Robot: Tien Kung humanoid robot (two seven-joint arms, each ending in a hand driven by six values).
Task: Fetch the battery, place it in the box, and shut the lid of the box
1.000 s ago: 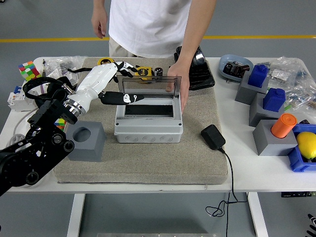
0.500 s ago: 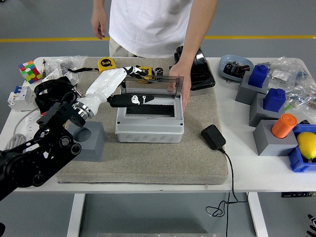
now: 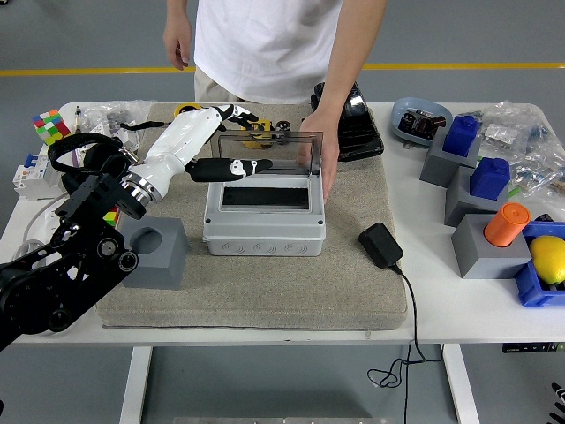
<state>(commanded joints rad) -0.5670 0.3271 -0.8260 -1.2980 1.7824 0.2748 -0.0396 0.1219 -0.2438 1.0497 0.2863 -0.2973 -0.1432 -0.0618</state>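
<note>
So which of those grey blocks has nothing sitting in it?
The grey block at the left, beside the robot's left arm: its round hole is empty. Those on the right carry blue pieces or an orange cylinder.

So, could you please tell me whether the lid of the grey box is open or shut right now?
Open: the clear lid stands raised off the grey box, showing its dark inside.

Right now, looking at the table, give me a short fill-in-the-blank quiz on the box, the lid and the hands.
1. The box sits on a grey ____.
2. The clear lid stands ____, not closed.
3. The person's hand steadies the lid at its ____ end.
4. The robot's left hand reaches in at the lid from the picture's ____ side.

Missing words: mat; open; right; left
</note>
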